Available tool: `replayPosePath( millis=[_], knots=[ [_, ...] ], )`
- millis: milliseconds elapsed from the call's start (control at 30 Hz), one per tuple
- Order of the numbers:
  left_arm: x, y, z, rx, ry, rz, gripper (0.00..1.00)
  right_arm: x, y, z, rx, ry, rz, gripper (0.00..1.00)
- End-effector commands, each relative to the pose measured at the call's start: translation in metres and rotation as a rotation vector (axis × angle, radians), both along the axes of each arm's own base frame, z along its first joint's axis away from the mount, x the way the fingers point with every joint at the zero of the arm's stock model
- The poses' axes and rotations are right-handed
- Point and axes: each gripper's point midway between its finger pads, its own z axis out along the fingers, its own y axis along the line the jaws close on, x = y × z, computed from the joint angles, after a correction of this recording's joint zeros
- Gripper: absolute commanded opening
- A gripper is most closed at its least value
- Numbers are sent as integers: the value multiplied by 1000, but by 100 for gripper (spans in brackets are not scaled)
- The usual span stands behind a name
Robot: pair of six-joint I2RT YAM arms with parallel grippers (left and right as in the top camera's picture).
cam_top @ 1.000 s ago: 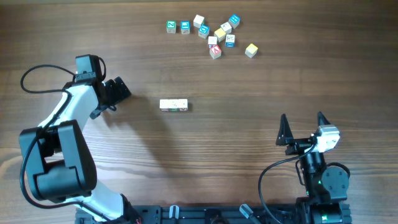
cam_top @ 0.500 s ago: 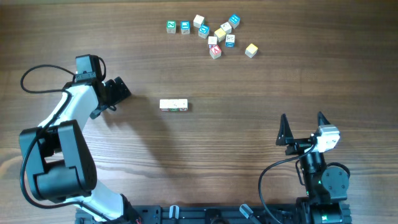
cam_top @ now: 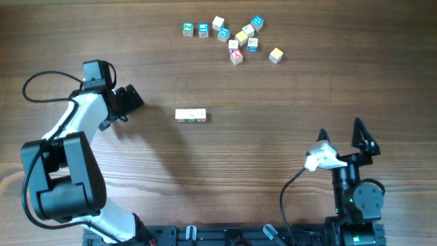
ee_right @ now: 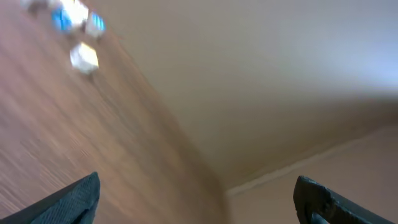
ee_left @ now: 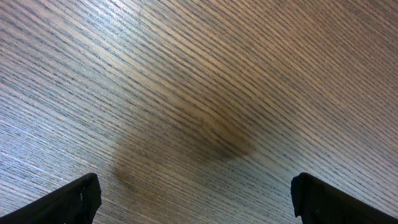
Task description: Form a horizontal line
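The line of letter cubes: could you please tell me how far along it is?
Done: a short row of cubes lies edge to edge mid-table. In hand: nothing; the left gripper and right gripper are both open and empty. Left: the loose cubes scattered at the far edge have yet to join the row.

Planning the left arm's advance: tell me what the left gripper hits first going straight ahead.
Most likely the bare table: ahead of the open left gripper, its wrist view shows only wood grain, nothing else. Depth is unclear.
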Motion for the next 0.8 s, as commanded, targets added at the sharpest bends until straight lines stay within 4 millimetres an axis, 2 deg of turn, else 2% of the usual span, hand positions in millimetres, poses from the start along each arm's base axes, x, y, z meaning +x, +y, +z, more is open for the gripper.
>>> replayPosePath(
  millis=[0, 67, 667, 767],
  knots=[
    [-3, 2, -4, 2, 14, 11, 100, 0, -5, 1, -559, 20, -22, 100],
    [-3, 2, -4, 2, 14, 11, 100, 0, -4, 1, -1036, 38, -16, 100],
    [-3, 2, -4, 2, 14, 11, 100, 0, -3, 0, -1036, 38, -11, 100],
    [-3, 2, -4, 2, 14, 10, 100, 1, 11, -3, -1035, 7, 71, 100]
  ],
)
